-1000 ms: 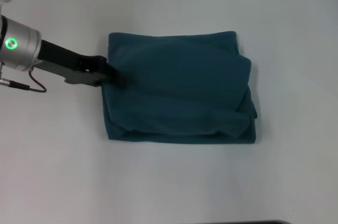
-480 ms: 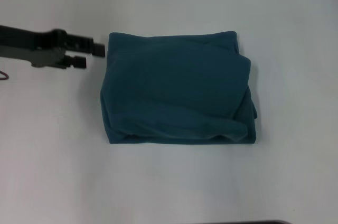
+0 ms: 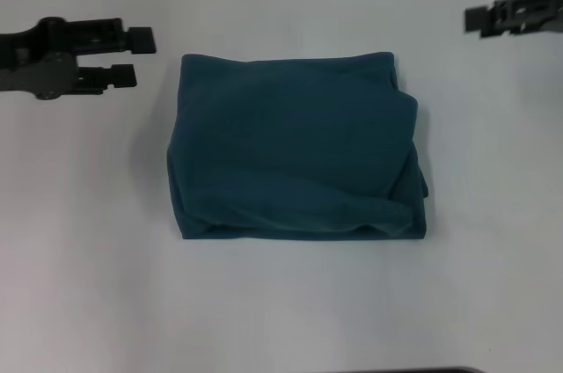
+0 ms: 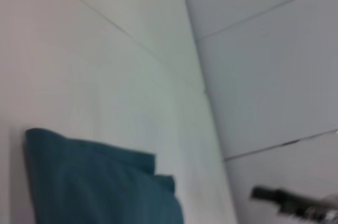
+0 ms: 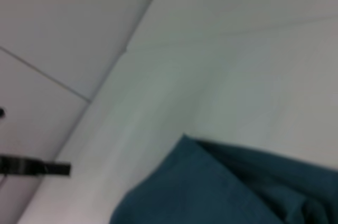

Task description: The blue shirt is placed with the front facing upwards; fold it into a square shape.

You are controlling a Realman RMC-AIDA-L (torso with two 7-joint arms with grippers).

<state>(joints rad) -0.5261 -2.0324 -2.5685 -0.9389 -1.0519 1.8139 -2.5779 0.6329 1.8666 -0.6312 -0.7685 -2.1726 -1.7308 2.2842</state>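
Across the middle of the head view lies the blue shirt (image 3: 297, 149), folded into a near-square bundle on the white table (image 3: 281, 303), its slightly longer side running left to right. At upper left, the left gripper (image 3: 132, 56) has its fingers apart, tips facing the shirt's upper-left corner from just beside it. At upper right, the right gripper (image 3: 475, 19) sits well apart from the cloth; I cannot tell how its fingers stand. By my reading, the left is the nearer.

From the left wrist view, the shirt (image 4: 95, 187) fills the lower left; the other arm shows dimly at lower right.

From the right wrist view, the shirt (image 5: 222, 187) occupies the bottom.
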